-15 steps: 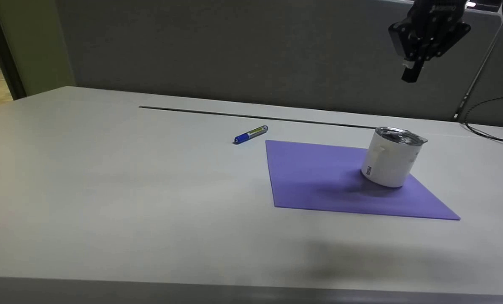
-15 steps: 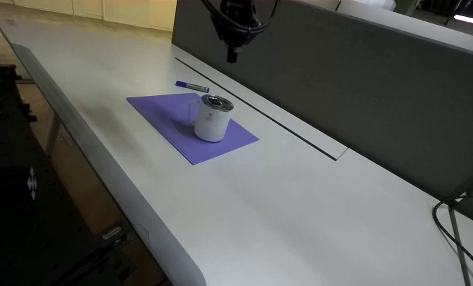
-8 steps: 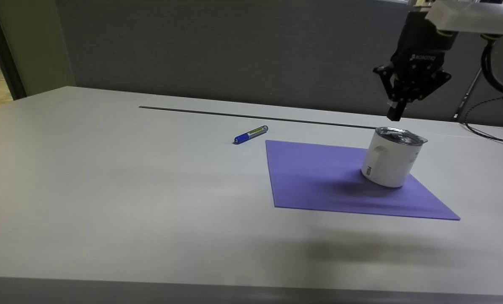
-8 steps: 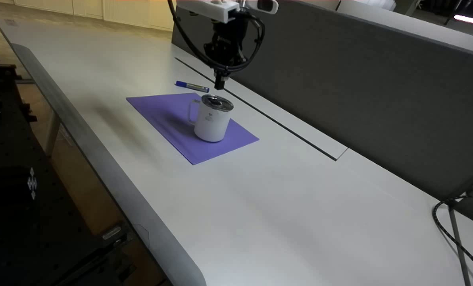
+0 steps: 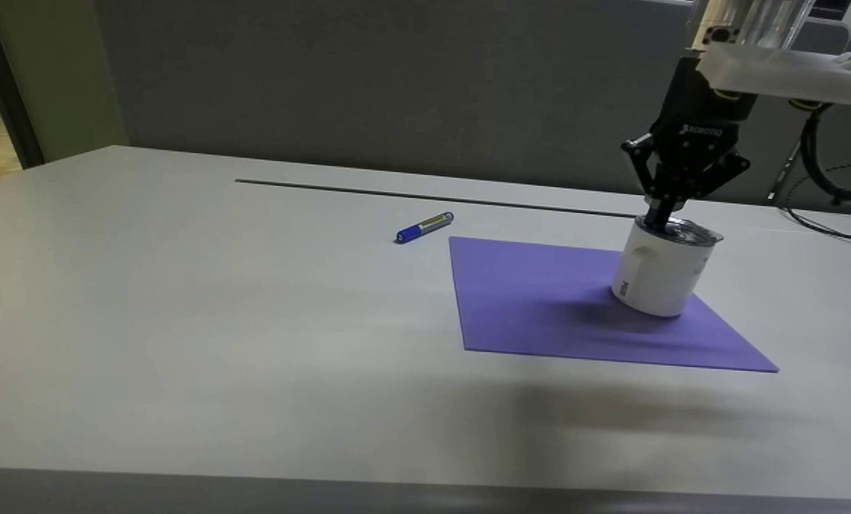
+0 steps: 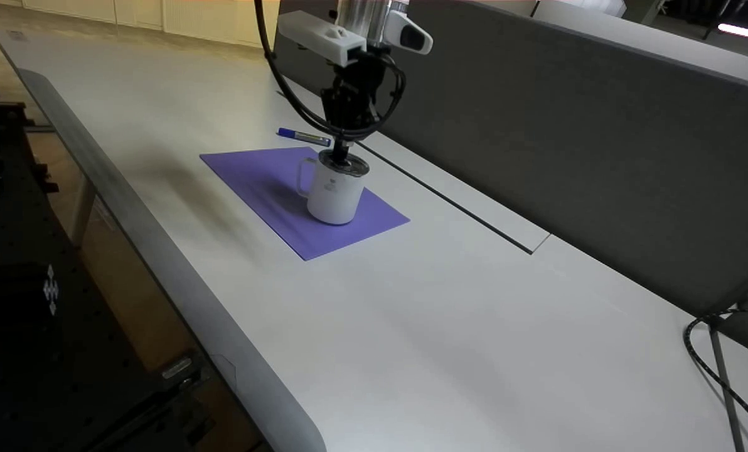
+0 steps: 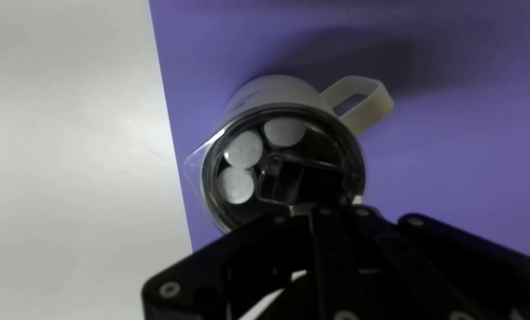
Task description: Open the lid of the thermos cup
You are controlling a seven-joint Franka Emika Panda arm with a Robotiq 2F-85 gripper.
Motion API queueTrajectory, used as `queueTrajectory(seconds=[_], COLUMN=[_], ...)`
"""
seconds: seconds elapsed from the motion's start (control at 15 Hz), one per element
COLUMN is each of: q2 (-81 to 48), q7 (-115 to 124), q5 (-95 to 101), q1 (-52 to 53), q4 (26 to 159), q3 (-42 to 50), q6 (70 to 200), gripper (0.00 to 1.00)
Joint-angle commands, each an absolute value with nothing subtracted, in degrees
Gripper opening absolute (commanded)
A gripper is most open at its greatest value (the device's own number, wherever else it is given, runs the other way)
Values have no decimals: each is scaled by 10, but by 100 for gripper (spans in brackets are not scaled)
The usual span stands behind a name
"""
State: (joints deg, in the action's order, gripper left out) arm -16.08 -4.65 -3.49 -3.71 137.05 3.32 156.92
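The thermos cup (image 5: 657,282) is a white mug with a side handle, upright on a purple sheet (image 5: 522,300); it also shows in an exterior view (image 6: 333,201) and in the wrist view (image 7: 274,91). Its lid (image 5: 693,234) is on the cup; in the wrist view the lid (image 7: 254,206) looks clear and dark, with a rectangular piece in its middle and pale round spots. My gripper (image 5: 658,220) is shut, fingers together, tips down at the lid's top by its rectangular piece. It also shows in an exterior view (image 6: 340,156) and the wrist view (image 7: 320,186). Its tips hide part of the lid.
A blue pen (image 5: 425,227) lies on the white table beyond the sheet. A dark slot (image 5: 432,196) runs along the table, with a grey partition (image 5: 368,86) behind it. A black cable (image 6: 719,370) lies at the table's far end.
My gripper has come down from high above the cup until its shut tips are at the lid. The cup, lid, sheet and pen have not moved.
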Motion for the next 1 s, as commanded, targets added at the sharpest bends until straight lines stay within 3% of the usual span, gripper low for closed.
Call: queueTrajectory(seconds=[0.0, 0.93], q2=[-172, -178], q7=[-14, -10], q5=[-28, -34], q1=[-37, -47], q4=[1355, 1347], q3=[39, 54], q6=[1557, 1543], gripper=[0, 0])
